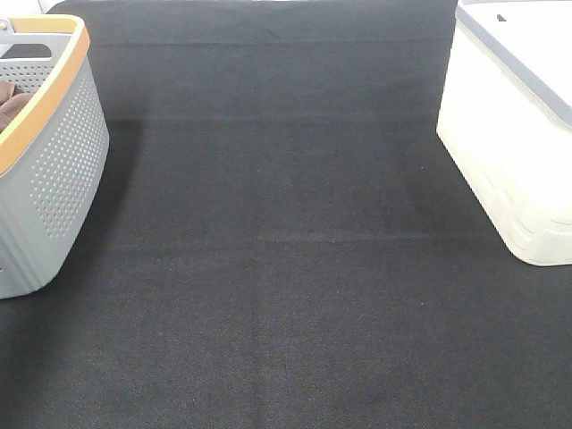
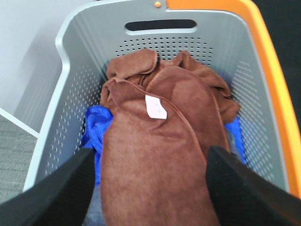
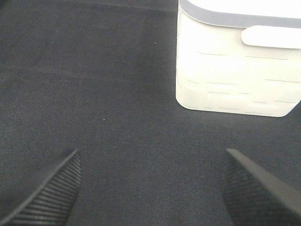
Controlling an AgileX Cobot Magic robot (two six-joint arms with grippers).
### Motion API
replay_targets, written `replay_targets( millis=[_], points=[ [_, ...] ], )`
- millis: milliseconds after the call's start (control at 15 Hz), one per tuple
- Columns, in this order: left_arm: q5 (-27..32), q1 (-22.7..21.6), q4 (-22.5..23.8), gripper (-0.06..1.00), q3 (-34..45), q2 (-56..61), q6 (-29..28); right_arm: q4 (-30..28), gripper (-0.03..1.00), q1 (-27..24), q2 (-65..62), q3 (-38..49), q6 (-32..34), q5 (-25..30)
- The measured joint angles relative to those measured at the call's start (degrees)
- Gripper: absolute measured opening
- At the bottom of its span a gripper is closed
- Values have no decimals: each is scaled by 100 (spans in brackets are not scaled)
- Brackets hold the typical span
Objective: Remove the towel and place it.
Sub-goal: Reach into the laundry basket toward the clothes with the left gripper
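Note:
The reddish-brown towel with a small white tag lies on top in the grey basket with an orange rim. A brown bit of cloth shows in the basket at the left of the high view. My left gripper is open above the basket, its black fingers on either side of the towel, not touching it. My right gripper is open and empty over the black mat. Neither arm shows in the high view.
A blue cloth lies under the towel in the basket. A white lidded bin stands at the right of the black mat; it also shows in the right wrist view.

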State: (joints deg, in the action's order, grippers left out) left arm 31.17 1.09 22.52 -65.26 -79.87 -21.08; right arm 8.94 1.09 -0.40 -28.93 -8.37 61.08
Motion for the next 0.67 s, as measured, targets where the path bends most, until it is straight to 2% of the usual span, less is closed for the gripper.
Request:
replay_targets(
  millis=[200, 333, 667],
  points=[
    [281, -178, -6, 65, -676, -642, -23, 0, 76, 0, 0, 0, 0, 0],
    [567, -321, -166, 65, -1226, -1203, -29, 0, 76, 0, 0, 0, 0, 0],
    [1576, -344, -327, 65, -2584, -2315, -34, 0, 76, 0, 0, 0, 0, 0]
  ],
)
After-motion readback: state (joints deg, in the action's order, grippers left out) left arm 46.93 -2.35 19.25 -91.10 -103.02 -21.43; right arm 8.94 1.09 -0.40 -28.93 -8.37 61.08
